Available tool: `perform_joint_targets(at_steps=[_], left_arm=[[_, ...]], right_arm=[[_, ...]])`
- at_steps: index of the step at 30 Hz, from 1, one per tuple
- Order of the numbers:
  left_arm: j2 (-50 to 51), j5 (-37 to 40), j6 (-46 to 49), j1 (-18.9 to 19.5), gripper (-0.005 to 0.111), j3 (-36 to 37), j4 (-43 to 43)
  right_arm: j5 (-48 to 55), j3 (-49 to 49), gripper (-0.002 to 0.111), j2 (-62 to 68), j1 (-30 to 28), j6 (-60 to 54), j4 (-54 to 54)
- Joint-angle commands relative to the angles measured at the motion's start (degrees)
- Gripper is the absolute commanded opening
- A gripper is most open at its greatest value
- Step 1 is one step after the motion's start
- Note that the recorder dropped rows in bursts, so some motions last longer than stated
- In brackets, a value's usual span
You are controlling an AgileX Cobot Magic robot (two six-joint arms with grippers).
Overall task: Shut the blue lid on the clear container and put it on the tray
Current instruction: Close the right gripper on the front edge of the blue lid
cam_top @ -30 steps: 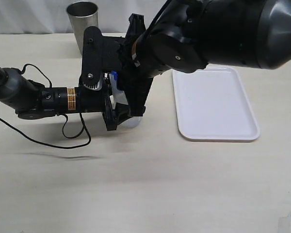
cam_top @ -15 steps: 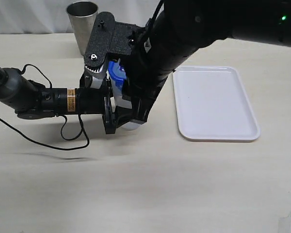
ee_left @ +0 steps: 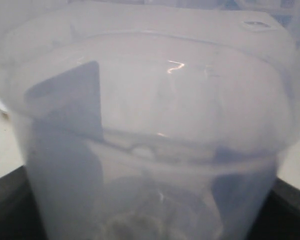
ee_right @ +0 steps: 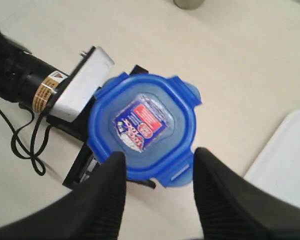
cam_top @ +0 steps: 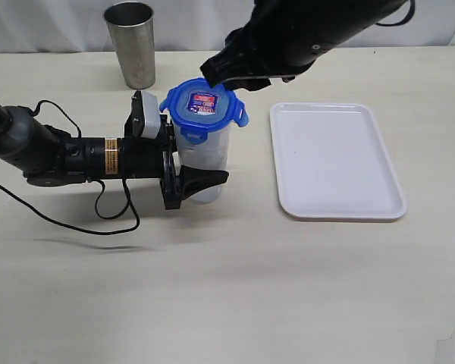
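Observation:
The clear container (cam_top: 209,163) stands upright on the table left of the tray (cam_top: 337,163). My left gripper (cam_top: 198,171) reaches in level from the left and is shut on the clear container's body; that translucent wall (ee_left: 150,125) fills the left wrist view between the dark jaws. The blue lid (cam_top: 205,106) with its red-and-white sticker rests on the container's mouth, tabs flared outward. My right gripper (ee_right: 159,154) hovers above the blue lid (ee_right: 142,127), open, with its fingers (ee_right: 110,190) apart and holding nothing.
A grey steel cup (cam_top: 135,42) stands at the back left, behind my left arm. A black cable (cam_top: 98,208) loops on the table under that arm. The white tray holds nothing. My right arm (cam_top: 311,30) spans the upper middle.
My right arm has lifted up and back from the container, uncovering the blue lid now sitting on its mouth. My left gripper has kept its hold in place.

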Motion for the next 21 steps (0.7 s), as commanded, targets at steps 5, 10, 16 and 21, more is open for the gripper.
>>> perform_joint_targets(at_steps=[5, 10, 16, 21], left_arm=[[-0.01, -0.39, -0.27, -0.11, 0.000, 0.11, 0.88], [-0.01, -0.39, -0.27, -0.11, 0.000, 0.11, 0.88], [-0.01, -0.39, -0.27, -0.11, 0.000, 0.11, 1.03], [-0.01, -0.39, -0.27, -0.11, 0.000, 0.11, 1.03]], right_arm=[[6.10, 0.23, 0.041, 4.99, -7.59, -5.11, 18.38], [5.98, 0.23, 0.041, 8.05, -8.18, -5.23, 18.63], [1.24, 0.23, 0.041, 10.13, -8.18, -5.23, 18.63], [0.07, 0.23, 0.041, 10.31, -8.18, -5.36, 20.11]])
